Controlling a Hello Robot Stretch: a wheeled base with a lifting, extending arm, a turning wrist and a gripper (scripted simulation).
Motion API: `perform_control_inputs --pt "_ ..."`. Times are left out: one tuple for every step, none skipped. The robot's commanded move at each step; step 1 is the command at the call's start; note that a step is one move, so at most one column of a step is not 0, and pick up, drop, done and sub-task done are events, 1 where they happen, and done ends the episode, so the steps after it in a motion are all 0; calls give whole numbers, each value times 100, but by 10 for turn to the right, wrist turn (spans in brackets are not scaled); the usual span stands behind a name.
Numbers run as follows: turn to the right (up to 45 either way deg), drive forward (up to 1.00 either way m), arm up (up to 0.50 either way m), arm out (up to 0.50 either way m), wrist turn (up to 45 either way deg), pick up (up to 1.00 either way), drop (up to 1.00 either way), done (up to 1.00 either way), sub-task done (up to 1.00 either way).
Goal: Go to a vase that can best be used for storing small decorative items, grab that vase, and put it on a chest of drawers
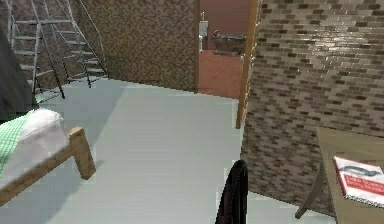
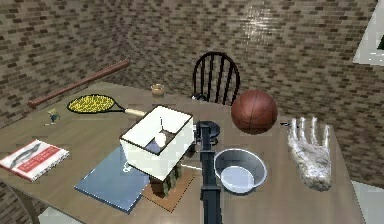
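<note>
Arm side view: tool (image 2: 205,135) near the grey bowl (image 2: 240,172) on the bench (image 2: 90,135); I cannot tell its hold; grabbing and placing likely remain.

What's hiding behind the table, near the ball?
A dark chair stands behind the table, left of the ball, with a brick wall beyond. Only its round back shows; the table covers its seat and legs.
</note>
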Motion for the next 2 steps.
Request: perform_control_inputs --pt "0 0 10 0 0 0 0 0 0" --pt "0 0 20 0 0 0 0 0 0"
